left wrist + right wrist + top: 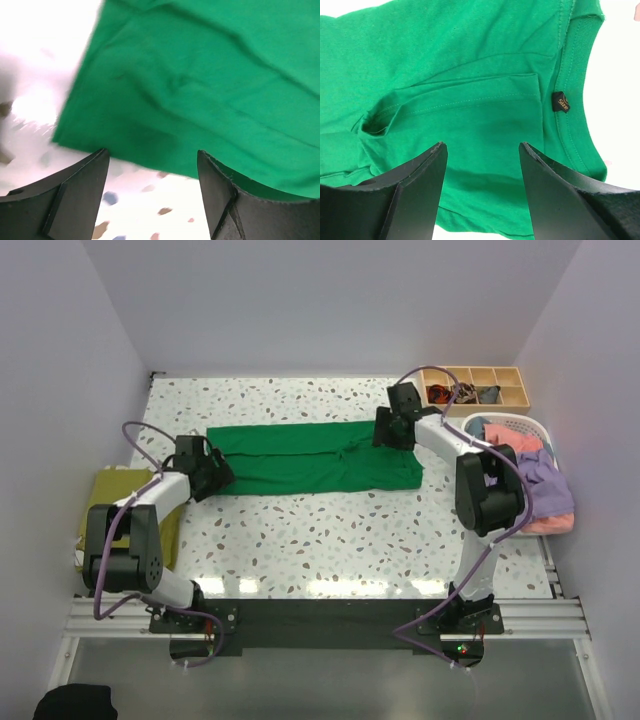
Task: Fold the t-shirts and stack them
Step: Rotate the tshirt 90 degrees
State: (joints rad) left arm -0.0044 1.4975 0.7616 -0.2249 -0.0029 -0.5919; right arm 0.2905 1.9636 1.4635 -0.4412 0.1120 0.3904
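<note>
Bright green cloth t-shirt (310, 455) is laid as a long band on the speckled counter (330, 530). Left gripper (152, 160), at the hem end, and right gripper (482, 150), at the collar, are held wide and empty. All layers are best pinched together, with edges kept aligned.

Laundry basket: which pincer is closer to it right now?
Right. The right pincer is over the collar end of the green shirt, a short way left of the basket; the left pincer is at the shirt's opposite end, across the table.
</note>
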